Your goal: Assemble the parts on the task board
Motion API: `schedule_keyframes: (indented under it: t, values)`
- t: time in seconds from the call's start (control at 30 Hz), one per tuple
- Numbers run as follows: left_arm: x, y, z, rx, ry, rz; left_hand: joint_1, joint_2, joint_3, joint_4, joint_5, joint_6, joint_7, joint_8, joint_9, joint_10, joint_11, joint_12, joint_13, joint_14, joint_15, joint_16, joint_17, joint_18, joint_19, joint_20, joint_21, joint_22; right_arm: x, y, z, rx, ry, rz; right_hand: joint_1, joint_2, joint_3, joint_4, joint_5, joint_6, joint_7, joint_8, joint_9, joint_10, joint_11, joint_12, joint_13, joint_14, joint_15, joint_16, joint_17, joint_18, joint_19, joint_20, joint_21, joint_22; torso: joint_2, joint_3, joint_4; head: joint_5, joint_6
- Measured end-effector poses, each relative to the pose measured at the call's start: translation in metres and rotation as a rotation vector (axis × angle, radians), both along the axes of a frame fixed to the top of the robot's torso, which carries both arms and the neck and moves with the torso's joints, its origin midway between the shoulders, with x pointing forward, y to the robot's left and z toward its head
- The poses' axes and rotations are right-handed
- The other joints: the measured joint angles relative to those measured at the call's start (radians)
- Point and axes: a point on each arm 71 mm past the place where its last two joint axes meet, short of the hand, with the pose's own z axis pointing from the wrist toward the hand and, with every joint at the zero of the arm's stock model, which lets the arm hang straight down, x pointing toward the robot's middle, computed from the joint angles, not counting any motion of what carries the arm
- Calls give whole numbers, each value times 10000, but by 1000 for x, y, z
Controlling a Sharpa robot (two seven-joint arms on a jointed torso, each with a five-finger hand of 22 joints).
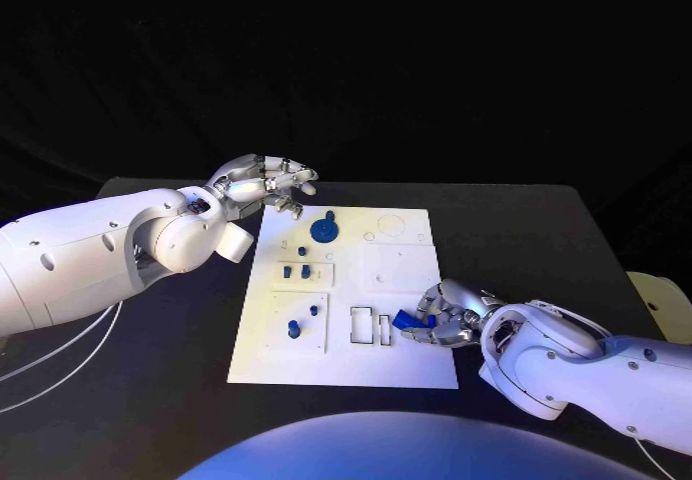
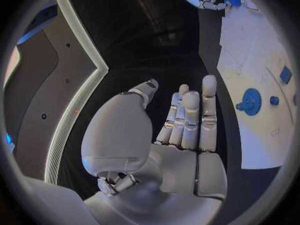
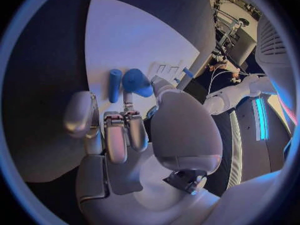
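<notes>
Right robot hand [image 1: 450, 318] pinching blue part [image 1: 410, 322] over white task board [image 1: 411, 370], beside empty slots | left robot hand [image 1: 268, 184] open, holding nothing, off board's far corner | lower part slow and straight, press gently.

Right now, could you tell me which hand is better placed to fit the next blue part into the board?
The right hand: it already holds a blue part over the task board, beside the slots. The left hand is empty at the far corner.
</notes>
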Motion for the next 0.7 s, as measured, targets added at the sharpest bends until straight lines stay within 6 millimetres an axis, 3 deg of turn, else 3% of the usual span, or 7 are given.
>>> schedule_keyframes:
  t: [0.37, 0.57, 0.7]
  values:
    - [-1, -1, 0, 25, 71, -106, 0, 0, 0, 0, 0, 0, 0, 0, 0, 0, 0, 0, -1, 0, 0, 0, 0, 1, 0, 0, 0, 0, 1, 4, -2, -182, 48, 62, 329, 170, -188, -12, -4, 424, -124, 230, 0, 56, -55, 0, -1, 0, -73, 0, -1, 0, 0, -76, 0, -1, 6, -4, -4, -8, 0]
    - [-1, -1, -1, 36, 90, -127, 0, 0, 1, 0, 0, 0, 0, 0, 0, -23, 24, 0, 2, 0, 0, -37, 0, 0, -27, 26, 0, 0, 1, 6, -2, -141, 44, 96, 759, 224, -172, -53, 235, 740, -274, 462, 94, 34, -226, 0, -2, 9, -207, 0, -2, 1, 38, -189, 56, -2, 6, -7, 0, -12, 0]
    - [-1, -1, -1, 41, 96, -131, 0, 0, 0, -1, 0, 0, 0, 0, 0, -37, 38, 0, 9, 0, 0, -37, 1, 2, -26, 25, 0, 1, 0, 7, -1, -60, -9, 93, 1089, 184, 185, -184, 476, 739, -275, 549, 124, 44, -334, 51, -2, 13, -324, 0, -2, 1, 81, -286, 56, -2, 6, -7, 0, -8, 0]
